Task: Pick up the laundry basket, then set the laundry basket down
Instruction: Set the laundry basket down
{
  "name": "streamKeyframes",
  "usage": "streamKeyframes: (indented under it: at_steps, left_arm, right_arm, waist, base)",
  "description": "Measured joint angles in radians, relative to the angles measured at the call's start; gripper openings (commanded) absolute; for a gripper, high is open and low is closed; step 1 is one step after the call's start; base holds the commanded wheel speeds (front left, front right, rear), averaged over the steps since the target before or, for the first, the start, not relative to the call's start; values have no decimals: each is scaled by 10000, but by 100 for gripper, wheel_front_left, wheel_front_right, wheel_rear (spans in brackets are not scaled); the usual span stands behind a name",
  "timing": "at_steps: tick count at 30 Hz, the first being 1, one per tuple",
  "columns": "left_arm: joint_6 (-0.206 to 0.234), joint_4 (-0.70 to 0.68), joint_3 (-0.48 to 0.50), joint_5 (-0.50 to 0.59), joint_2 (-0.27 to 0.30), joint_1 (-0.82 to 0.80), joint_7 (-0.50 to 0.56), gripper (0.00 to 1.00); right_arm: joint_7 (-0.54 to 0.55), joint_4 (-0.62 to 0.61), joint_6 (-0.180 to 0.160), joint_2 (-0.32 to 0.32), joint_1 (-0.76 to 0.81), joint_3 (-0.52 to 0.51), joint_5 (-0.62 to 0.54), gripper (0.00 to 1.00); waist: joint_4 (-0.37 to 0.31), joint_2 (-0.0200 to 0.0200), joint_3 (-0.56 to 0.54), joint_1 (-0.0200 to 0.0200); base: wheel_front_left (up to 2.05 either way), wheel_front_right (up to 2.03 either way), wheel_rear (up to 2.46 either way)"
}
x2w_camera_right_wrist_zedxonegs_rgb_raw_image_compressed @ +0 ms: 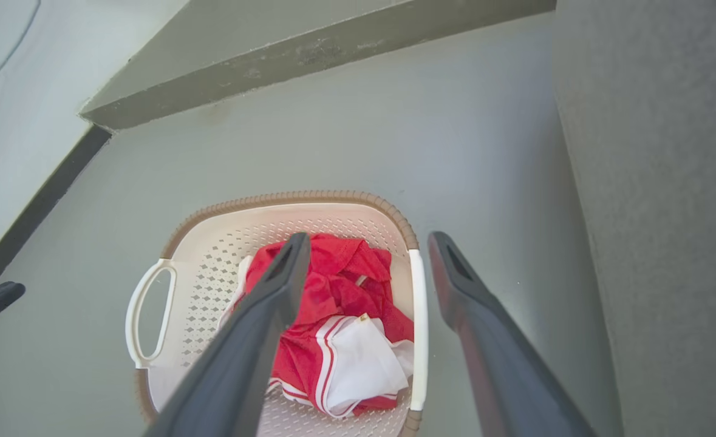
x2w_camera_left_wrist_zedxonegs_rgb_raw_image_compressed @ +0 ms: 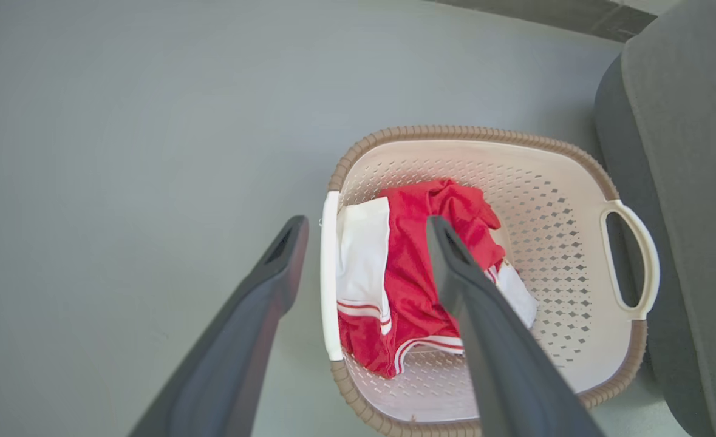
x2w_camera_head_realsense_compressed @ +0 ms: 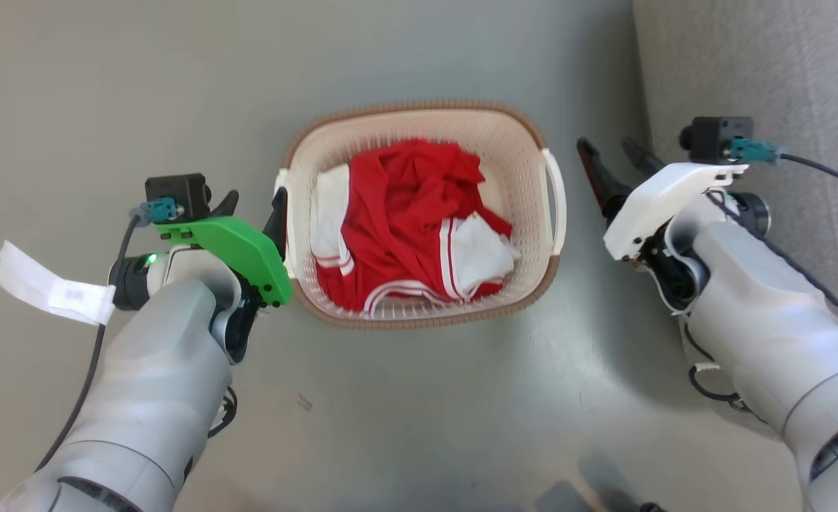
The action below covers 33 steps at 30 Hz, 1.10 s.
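The laundry basket (x2w_camera_head_realsense_compressed: 404, 108) stands on the grey floor, cream and perforated with a brown rim, and holds red and white clothes (x2w_camera_head_realsense_compressed: 411, 213). My left gripper (x2w_camera_head_realsense_compressed: 254, 206) is open at the basket's left loop handle (x2w_camera_head_realsense_compressed: 281, 213). In the left wrist view the gripper (x2w_camera_left_wrist_zedxonegs_rgb_raw_image_compressed: 365, 227) has that handle (x2w_camera_left_wrist_zedxonegs_rgb_raw_image_compressed: 330, 273) lying between its two fingers, with the basket (x2w_camera_left_wrist_zedxonegs_rgb_raw_image_compressed: 455, 132) beyond. My right gripper (x2w_camera_head_realsense_compressed: 610, 153) is open, a short gap to the right of the right handle (x2w_camera_head_realsense_compressed: 557, 203). In the right wrist view that gripper (x2w_camera_right_wrist_zedxonegs_rgb_raw_image_compressed: 368, 243) frames the handle (x2w_camera_right_wrist_zedxonegs_rgb_raw_image_compressed: 417, 328) of the basket (x2w_camera_right_wrist_zedxonegs_rgb_raw_image_compressed: 285, 198).
A grey upholstered seat (x2w_camera_head_realsense_compressed: 760, 71) rises close on the right of the basket and beside my right arm; it also fills the right side of the wrist views (x2w_camera_left_wrist_zedxonegs_rgb_raw_image_compressed: 685, 182) (x2w_camera_right_wrist_zedxonegs_rgb_raw_image_compressed: 655, 182). A wall base (x2w_camera_right_wrist_zedxonegs_rgb_raw_image_compressed: 309, 54) runs behind the basket.
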Motion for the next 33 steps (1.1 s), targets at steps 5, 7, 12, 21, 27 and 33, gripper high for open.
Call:
streamKeyframes:
  at_steps: [5,7,12,21,27,33]
  left_arm:
    - [-31,-573,397,136,267,171,0,100]
    - [-31,-759,539,215,324,411,0,100]
    - [-33,-1386,963,408,489,948,0,100]
    - [-31,-2579,1816,1037,650,1734,-2,100]
    - [90,-3382,2410,1551,874,2518,0,100]
    - [192,-4351,2951,2029,970,3133,-2,100]
  right_arm:
    - [-2,-437,0,-311,335,-426,-245,100]
    - [-2,-608,0,-376,527,-594,-345,100]
    - [-2,-1083,0,-573,944,-1037,-665,100]
    - [-2,-2031,0,-857,1722,-1954,-1373,100]
    - [-2,-2842,-29,-978,2415,-2556,-1877,100]
    - [-4,-3862,-217,-1081,2983,-3344,-2439,100]
  waist:
    - [42,0,-715,0]
    - [62,0,-1003,0]
    - [116,0,-1722,0]
    - [205,0,-2876,0]
    - [284,0,-3678,-1]
    - [346,0,-4304,0]
  base:
    - [0,0,0]
    - [0,0,0]
    - [0,0,0]
    - [0,0,0]
    - [0,0,0]
    - [0,0,0]
